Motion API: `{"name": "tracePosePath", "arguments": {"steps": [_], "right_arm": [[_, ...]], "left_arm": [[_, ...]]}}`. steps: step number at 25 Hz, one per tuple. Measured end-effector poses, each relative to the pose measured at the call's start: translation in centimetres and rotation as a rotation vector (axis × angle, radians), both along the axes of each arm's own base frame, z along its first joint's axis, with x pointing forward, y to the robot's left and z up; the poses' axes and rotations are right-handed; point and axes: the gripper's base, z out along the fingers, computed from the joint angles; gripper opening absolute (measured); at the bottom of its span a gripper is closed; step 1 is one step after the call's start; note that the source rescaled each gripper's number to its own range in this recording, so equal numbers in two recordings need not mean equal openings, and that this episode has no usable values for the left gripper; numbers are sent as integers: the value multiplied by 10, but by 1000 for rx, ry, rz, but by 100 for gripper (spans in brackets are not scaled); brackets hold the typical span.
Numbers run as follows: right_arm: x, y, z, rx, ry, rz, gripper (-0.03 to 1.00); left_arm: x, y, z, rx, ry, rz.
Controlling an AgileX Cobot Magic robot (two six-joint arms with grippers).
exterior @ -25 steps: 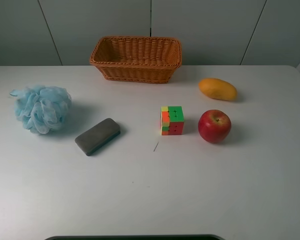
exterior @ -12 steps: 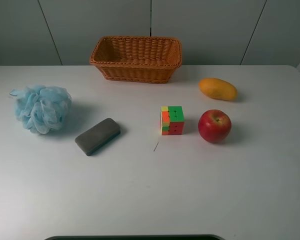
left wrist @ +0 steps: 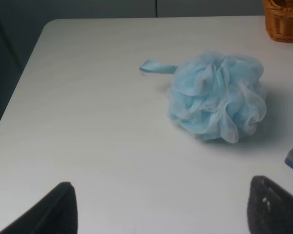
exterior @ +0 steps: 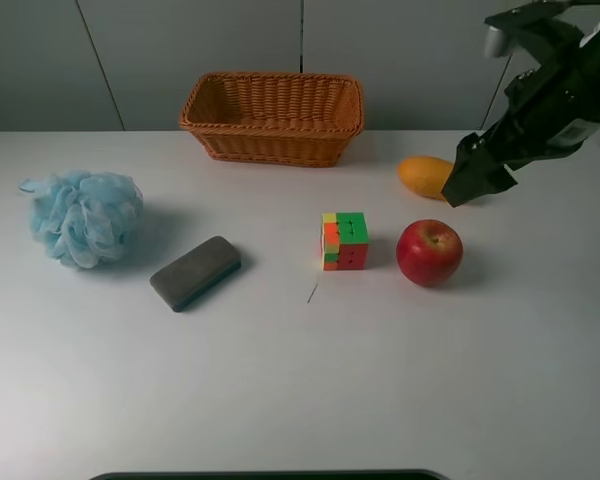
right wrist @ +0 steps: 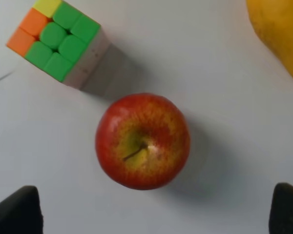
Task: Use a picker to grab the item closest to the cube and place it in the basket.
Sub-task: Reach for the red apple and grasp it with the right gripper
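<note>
The multicoloured cube (exterior: 344, 241) sits on the white table, right of centre. A red apple (exterior: 429, 252) stands just to its right and is the nearest item to it. The wicker basket (exterior: 270, 145) stands at the back centre. My right gripper (exterior: 472, 178) hangs above the table at the back right, above and behind the apple, partly covering the mango (exterior: 425, 174). In the right wrist view the apple (right wrist: 142, 141) lies between the wide-apart fingers of the gripper (right wrist: 151, 212), with the cube (right wrist: 58, 44) beside it. My left gripper (left wrist: 158, 209) is open and empty.
A blue bath pouf (exterior: 85, 217) lies at the left, also in the left wrist view (left wrist: 217, 97). A grey eraser block (exterior: 195, 272) lies between it and the cube. The mango's edge shows in the right wrist view (right wrist: 281, 34). The table's right edge is near the right arm.
My right arm has come into the exterior view from the upper right and now hangs over the mango, behind the apple. The objects on the table have not moved.
</note>
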Motion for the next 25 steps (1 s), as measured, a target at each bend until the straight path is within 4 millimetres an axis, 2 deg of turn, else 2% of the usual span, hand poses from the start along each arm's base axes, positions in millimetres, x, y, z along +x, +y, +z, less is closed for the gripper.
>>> {"name": "tracePosePath", "arguments": {"steps": [5, 11, 25], "right_arm": [[12, 5, -29, -46, 62, 43, 100], [20, 15, -54, -83, 94, 95, 100], [22, 25, -88, -112, 97, 159, 100]], "left_arm": [[0, 0, 0, 0, 0, 0], [0, 0, 0, 0, 0, 0], [0, 0, 0, 0, 0, 0]]}}
